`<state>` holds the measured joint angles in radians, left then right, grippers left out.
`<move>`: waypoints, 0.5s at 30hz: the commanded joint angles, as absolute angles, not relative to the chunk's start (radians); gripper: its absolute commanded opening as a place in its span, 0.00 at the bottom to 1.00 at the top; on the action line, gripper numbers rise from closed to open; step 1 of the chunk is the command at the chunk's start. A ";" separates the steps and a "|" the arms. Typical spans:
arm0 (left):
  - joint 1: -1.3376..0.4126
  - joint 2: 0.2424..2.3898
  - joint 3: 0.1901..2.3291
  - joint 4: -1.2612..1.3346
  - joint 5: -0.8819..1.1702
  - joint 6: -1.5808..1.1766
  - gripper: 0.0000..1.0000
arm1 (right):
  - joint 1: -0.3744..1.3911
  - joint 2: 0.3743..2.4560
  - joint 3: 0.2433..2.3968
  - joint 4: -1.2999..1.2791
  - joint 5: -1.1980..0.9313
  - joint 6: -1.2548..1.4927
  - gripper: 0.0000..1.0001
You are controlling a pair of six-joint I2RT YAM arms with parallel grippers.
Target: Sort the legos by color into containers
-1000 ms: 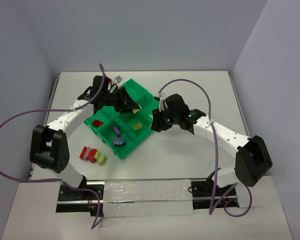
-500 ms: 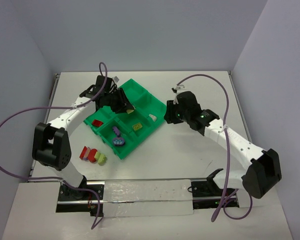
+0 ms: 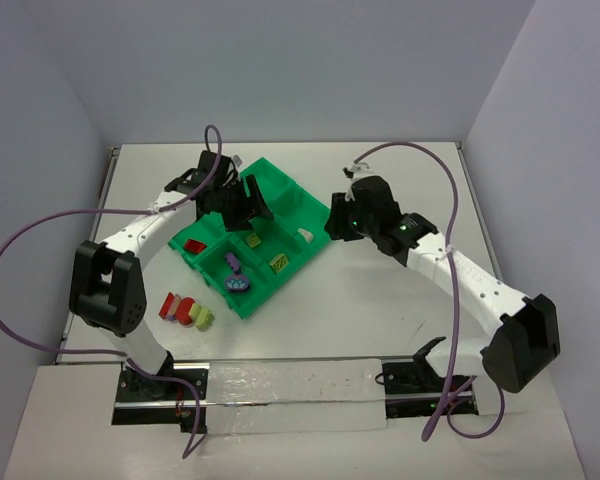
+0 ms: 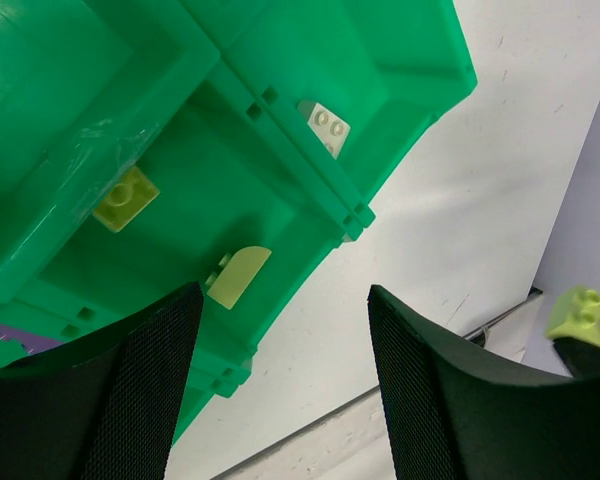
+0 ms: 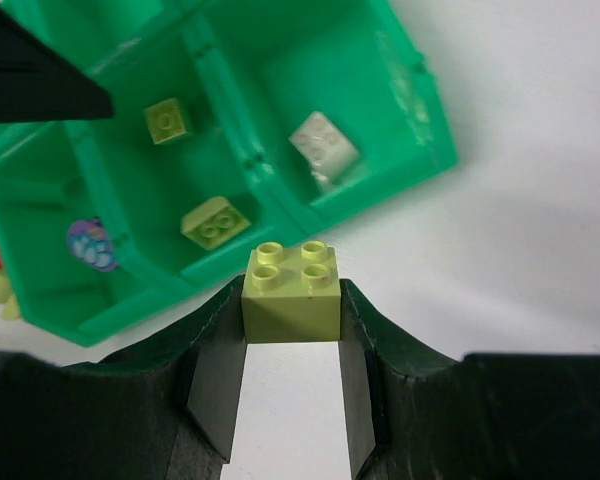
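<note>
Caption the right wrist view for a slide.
Right tool holds a yellow-green brick at the edge of the green tray, with two matching bricks and a white brick in its bins.

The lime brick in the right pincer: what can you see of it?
The lime brick is a small square block of glossy plastic, pale yellow-green, with four round studs on top. It sits upright and level, clamped on two opposite sides by the black right pincer, and touches nothing else. It hangs in the air by the outer edge of the green tray, not inside any bin.
</note>
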<state>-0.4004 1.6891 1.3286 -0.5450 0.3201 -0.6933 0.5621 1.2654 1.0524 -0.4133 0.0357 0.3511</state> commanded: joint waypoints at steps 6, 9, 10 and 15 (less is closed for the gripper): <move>-0.369 1.516 1.408 -0.767 0.067 -0.689 0.73 | 0.710 1.489 1.274 -0.342 0.005 0.354 0.00; -0.329 1.382 1.333 -0.814 0.013 -0.695 0.74 | 0.750 1.572 1.321 -0.324 0.005 0.356 0.02; -0.315 1.359 1.306 -0.840 0.006 -0.702 0.74 | 0.759 1.606 1.343 -0.322 0.005 0.359 0.02; -0.274 1.234 1.208 -0.952 -0.117 -0.786 0.74 | 0.780 1.706 1.418 -0.324 0.006 0.352 0.16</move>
